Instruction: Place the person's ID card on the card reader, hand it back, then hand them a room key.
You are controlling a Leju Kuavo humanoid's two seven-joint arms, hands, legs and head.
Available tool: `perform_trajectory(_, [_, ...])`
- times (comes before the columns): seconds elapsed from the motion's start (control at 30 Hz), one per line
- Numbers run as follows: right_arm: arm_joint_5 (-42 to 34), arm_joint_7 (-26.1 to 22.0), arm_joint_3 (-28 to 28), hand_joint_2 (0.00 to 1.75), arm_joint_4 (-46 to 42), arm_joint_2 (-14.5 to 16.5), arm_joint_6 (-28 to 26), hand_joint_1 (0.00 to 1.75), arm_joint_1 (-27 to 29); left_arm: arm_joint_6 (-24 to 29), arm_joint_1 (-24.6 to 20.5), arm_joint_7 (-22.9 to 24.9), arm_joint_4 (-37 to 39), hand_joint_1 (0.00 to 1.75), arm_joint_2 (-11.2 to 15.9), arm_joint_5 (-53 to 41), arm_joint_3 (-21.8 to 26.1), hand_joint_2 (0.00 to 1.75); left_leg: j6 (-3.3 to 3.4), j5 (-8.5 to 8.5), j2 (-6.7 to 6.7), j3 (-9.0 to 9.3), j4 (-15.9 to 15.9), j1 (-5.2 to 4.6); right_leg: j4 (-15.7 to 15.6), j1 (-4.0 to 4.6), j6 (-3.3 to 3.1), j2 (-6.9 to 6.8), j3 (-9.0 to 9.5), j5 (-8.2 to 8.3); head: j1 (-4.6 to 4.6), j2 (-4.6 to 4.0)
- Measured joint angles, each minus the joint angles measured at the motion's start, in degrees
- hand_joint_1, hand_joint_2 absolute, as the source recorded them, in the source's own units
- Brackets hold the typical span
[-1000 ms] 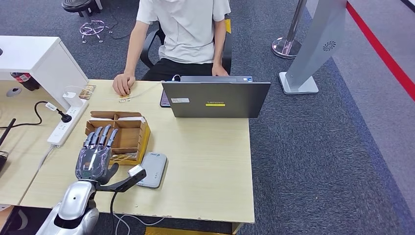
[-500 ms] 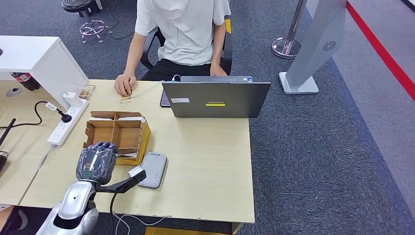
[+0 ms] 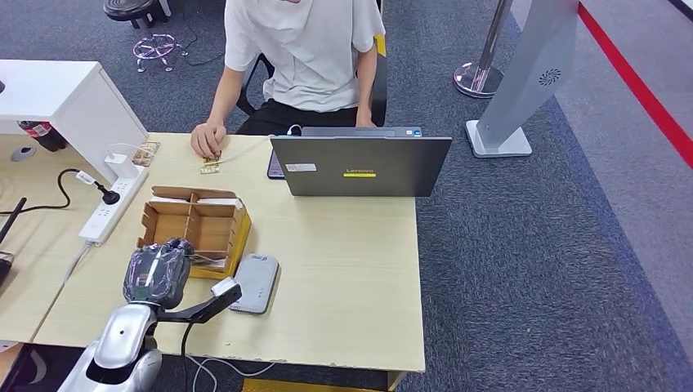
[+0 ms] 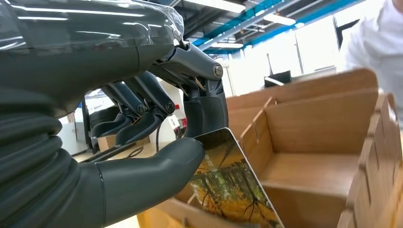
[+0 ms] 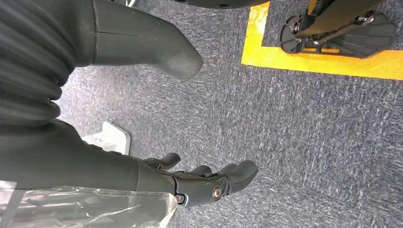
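My left hand [image 3: 157, 273] sits at the near edge of the cardboard box [image 3: 196, 229], its fingers curled down. In the left wrist view the thumb and fingers [image 4: 142, 175] pinch a room key card [image 4: 228, 185] printed with a yellow forest picture, over a box compartment [image 4: 304, 175]. The grey card reader [image 3: 255, 282] lies on the table just right of the box. A person in a white shirt [image 3: 294, 49] sits across the table, one hand [image 3: 208, 140] resting on the tabletop. My right hand [image 5: 204, 183] hangs over the carpet, fingers apart, holding nothing.
An open grey laptop [image 3: 359, 166] stands between the person and the reader. A white power strip [image 3: 110, 208] with a plug lies left of the box. A white cabinet [image 3: 57, 98] stands at the left. Bare tabletop [image 3: 343, 269] stretches right of the reader.
My left hand's fingers, stretched flat over the box a second ago, have curled down into it and closed on the key card. The person has leaned slightly.
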Motion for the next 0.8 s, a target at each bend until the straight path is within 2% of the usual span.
perform_trajectory(0.2, [0.42,-0.26,-0.67,1.75,0.0,0.0,-0.02,0.0,-0.02,4.05,1.02,-0.47,-3.94,1.75,-0.68,-0.92,0.0,1.75,0.0,0.0,0.0,-0.01,0.01,-0.01,-0.01,0.0,0.0,0.0,-0.01,0.0,-0.01,0.0])
perform_trajectory(0.43, [1.1,-0.99,-1.45,1.75,0.0,0.01,-0.15,0.0,-0.1,15.92,2.68,-2.16,-14.62,1.75,-2.36,-5.34,-1.4,1.75,0.01,-0.01,0.0,-0.01,0.01,-0.02,-0.03,-0.01,0.01,0.0,-0.01,0.0,-0.01,0.0])
perform_trajectory(0.6, [1.83,-0.66,-1.51,1.75,0.02,0.73,-2.21,0.0,-0.31,23.41,2.64,-2.4,-20.23,1.75,-3.29,-6.33,-3.02,1.75,0.01,-0.01,-0.01,0.0,0.01,0.0,-0.03,-0.01,0.0,-0.01,-0.01,0.0,-0.01,0.0])
perform_trajectory(0.7, [2.71,-0.75,-1.51,1.75,0.1,1.22,-2.34,0.0,-0.62,24.01,0.03,-2.74,-21.19,1.75,-3.48,-6.27,-3.39,1.75,0.02,0.03,-0.05,0.02,0.02,0.0,-0.01,0.0,0.0,-0.06,-0.03,0.0,-0.02,0.0])
perform_trajectory(0.8, [4.22,-0.98,-1.35,1.75,0.27,1.29,-1.74,0.0,-1.0,23.46,-7.59,-2.61,-17.64,1.75,-3.02,-6.52,-3.4,1.75,0.03,0.17,-0.28,0.0,0.02,0.01,0.01,0.0,-0.03,-0.32,0.03,0.03,0.01,0.0])
